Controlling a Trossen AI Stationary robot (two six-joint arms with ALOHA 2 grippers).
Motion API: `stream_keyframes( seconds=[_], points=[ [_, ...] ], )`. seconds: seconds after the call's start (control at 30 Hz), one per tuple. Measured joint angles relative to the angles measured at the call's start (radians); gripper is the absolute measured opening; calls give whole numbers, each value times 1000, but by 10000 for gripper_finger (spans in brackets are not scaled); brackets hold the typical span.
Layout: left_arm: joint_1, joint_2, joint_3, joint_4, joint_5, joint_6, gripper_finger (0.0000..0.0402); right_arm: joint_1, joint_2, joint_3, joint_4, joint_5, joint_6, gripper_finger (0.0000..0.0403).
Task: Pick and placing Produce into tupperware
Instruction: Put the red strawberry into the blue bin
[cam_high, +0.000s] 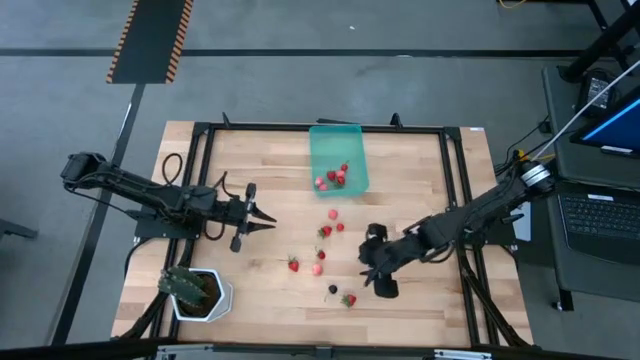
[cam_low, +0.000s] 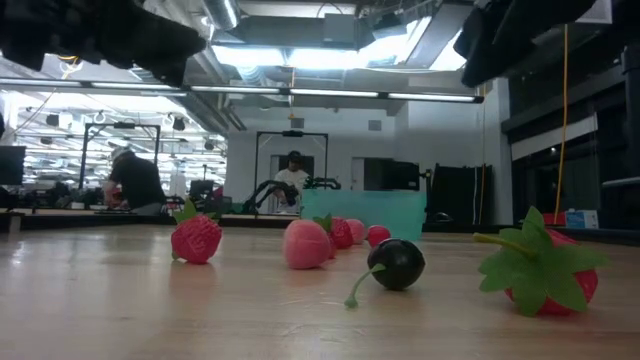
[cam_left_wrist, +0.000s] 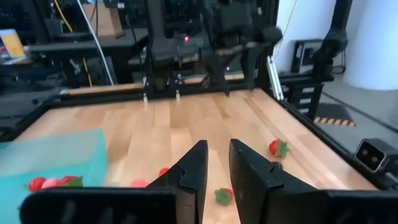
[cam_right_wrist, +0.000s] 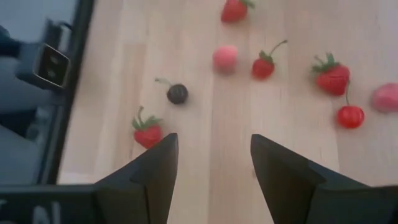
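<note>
While scattered across the middle of the wooden worktop (cam_high: 260, 290), loose fruits (cam_high: 322, 245) lying in a rough line from just below the tupperware (cam_high: 338, 158) down toward the near edge, with a dark berry (cam_high: 332, 289) and a strawberry (cam_high: 349, 299) nearest that edge. Teal tupperware standing at the far side of the worktop, long axis running away from the near edge, slightly tilted in plan, several red fruits (cam_high: 333, 178) bunched in its nearer end. White pot with a green plant (cam_high: 197, 291) at the near left corner, well apart from the fruit. Black frame rails (cam_high: 455, 170) bordering the work area. Left pincer (cam_high: 266, 219) hovering left of the fruit, pointed toward it, fingers (cam_left_wrist: 196, 168) close together with a narrow gap, nothing between them. Right pincer (cam_high: 370, 275) just right of the dark berry and the near strawberry, fingers (cam_right_wrist: 155, 168) spread apart, empty. From table height, dark berry lying with stem (cam_low: 355, 288) trailing toward the camera. People seated in the room beyond.
</note>
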Motion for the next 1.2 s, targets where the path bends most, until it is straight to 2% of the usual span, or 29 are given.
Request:
stream_keyframes(
  seconds=[0.27, 0.47, 0.8, 1.2],
  points=[
    [-19, -45, -32, 8, -2, -18, 43, 30, 208, 217, -217, -29, 37, 204],
    [-27, -44, -32, -5, -2, -20, 32, 46, 301, 309, -229, -58, 75, 204],
    [-26, -44, -32, -16, -2, -28, 16, 73, 393, 361, -240, -105, 84, 204],
    [-27, -44, -32, -17, -1, -80, 1, 121, 446, 368, -217, -70, 127, 204]
  ],
)
